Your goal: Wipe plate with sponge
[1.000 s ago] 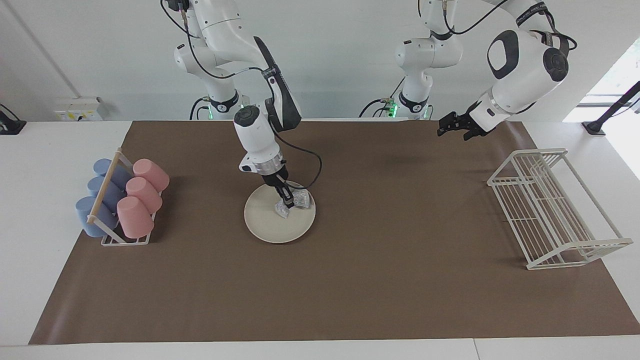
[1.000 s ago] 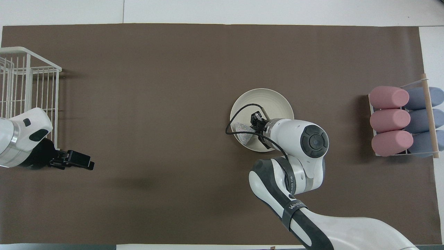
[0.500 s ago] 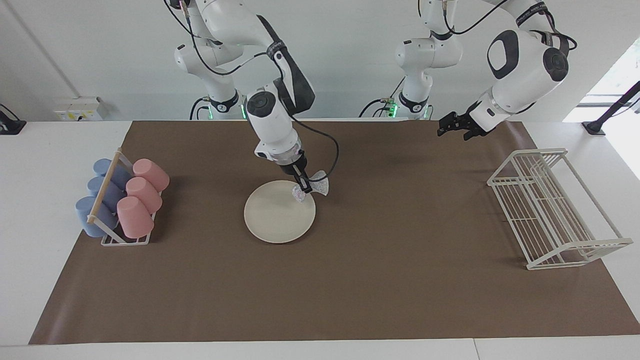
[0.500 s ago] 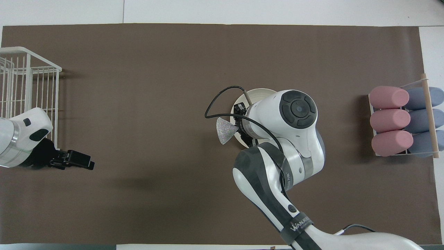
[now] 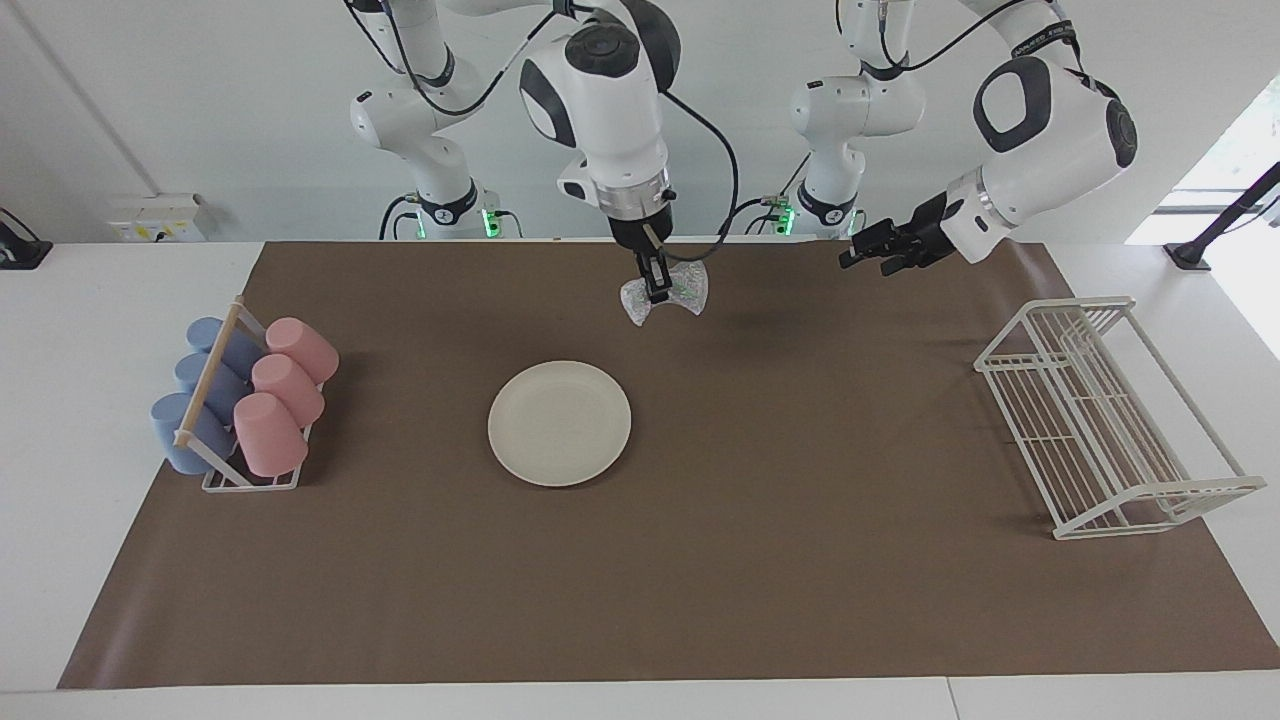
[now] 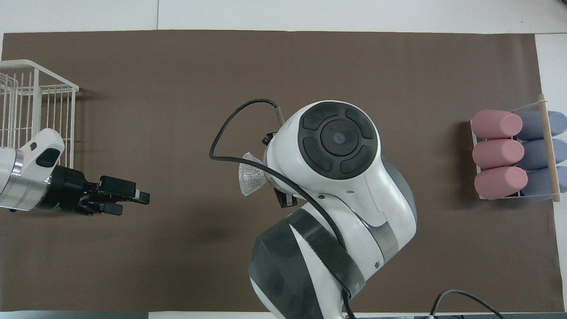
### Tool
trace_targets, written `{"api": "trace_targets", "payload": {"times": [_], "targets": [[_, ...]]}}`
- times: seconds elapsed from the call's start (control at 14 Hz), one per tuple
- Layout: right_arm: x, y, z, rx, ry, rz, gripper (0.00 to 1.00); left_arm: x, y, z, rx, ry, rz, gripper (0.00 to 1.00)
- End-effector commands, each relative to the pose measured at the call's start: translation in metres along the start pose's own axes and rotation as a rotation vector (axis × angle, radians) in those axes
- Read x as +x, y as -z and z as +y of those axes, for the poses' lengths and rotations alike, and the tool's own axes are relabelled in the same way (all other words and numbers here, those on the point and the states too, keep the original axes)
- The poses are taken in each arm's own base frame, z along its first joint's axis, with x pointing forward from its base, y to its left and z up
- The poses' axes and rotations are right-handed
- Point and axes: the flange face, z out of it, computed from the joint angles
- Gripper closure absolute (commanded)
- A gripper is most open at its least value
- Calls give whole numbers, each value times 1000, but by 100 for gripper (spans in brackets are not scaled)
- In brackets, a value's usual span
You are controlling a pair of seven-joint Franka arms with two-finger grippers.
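Observation:
The cream-white plate lies flat on the brown mat with nothing on it. The right arm hides it in the overhead view. My right gripper is shut on the silvery sponge at its pinched waist and holds it high over bare mat, clear of the plate. One end of the sponge shows from under the right arm in the overhead view. My left gripper hangs open and empty in the air over the mat near the wire rack's end, also seen in the overhead view.
A cup rack with pink and blue cups lying in it stands at the right arm's end of the mat, also in the overhead view. A white wire rack stands at the left arm's end.
My right gripper has lifted the sponge off the plate and carried it high, off toward the left arm's end. My left gripper has shifted a little toward the table's middle.

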Motion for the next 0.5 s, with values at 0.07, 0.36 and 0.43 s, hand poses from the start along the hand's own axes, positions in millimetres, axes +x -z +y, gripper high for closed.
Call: {"api": "trace_targets", "payload": {"times": [0.07,0.36,0.43], "targets": [[-37,6,19,24,-42,57,100,-1,-6,3,-309,78,-25,0],[-41,6,22,28,-50,54,100,7,-25,12,-547,120,-61,0],[-41,6,21,29,-50,53,100,7,-34,19,-556,93,-76,0]]}}
